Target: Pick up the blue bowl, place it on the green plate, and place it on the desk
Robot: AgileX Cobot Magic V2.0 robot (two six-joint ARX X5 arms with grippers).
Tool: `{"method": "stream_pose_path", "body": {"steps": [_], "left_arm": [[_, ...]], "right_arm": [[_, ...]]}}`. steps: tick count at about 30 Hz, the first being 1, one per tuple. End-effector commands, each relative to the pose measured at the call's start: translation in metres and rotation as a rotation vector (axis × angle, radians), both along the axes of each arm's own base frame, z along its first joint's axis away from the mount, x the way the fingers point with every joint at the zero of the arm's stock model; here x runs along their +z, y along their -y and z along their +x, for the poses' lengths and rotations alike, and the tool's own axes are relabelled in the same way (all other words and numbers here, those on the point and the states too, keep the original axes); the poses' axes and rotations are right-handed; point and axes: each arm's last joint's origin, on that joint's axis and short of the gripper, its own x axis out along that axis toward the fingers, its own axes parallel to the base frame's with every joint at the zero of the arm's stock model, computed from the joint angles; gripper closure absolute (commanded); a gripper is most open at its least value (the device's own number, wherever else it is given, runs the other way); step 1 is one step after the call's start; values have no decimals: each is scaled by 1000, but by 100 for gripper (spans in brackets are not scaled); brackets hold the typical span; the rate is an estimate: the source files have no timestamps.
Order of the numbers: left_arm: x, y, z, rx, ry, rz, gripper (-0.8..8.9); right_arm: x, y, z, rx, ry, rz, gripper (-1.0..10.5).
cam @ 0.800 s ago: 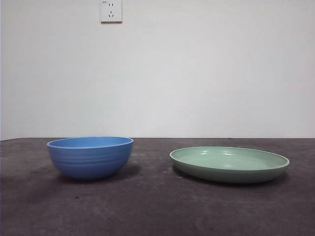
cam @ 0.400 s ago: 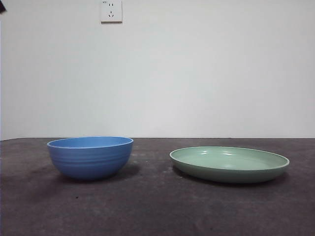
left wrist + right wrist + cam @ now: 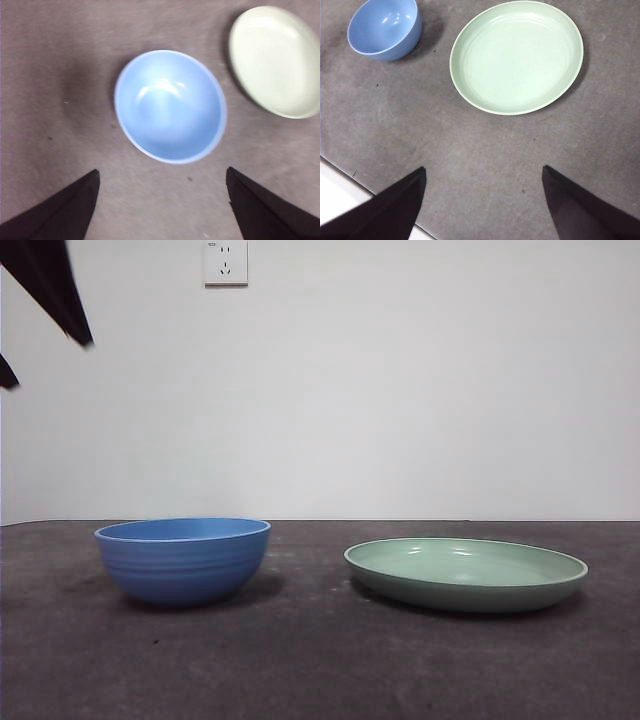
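The blue bowl (image 3: 183, 559) stands upright and empty on the desk (image 3: 320, 660), left of the green plate (image 3: 466, 573), with a gap between them. My left gripper (image 3: 162, 192) hangs open high above the bowl (image 3: 170, 106), its jaws wide apart with nothing between them; the plate (image 3: 274, 60) lies beside the bowl in that view. In the front view that arm shows as a dark tip (image 3: 50, 285) at the top left corner. My right gripper (image 3: 482, 192) is open above bare desk, apart from the plate (image 3: 516, 56) and the bowl (image 3: 385, 28).
A white wall with a socket (image 3: 226, 262) stands behind the desk. The desk's edge (image 3: 350, 182) with a white floor strip beyond shows near my right gripper.
A dark arm tip has come into the front view's top left corner, lower and larger than half a second ago. Bowl and plate have not moved.
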Motion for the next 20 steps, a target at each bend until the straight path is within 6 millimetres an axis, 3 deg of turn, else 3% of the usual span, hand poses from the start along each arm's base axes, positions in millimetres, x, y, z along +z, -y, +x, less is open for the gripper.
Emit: {"method": "stream_pose_path", "body": {"steps": [1, 9, 20], "left_arm": [[-3, 9, 22, 6, -12, 29, 409], [-39, 31, 70, 8, -75, 109, 409], [-102, 46, 104, 19, -191, 216, 416]], "right_arm": [[5, -1, 1, -3, 19, 9, 575], [5, -1, 1, -3, 19, 9, 575], [6, -1, 1, -3, 29, 10, 575]]}}
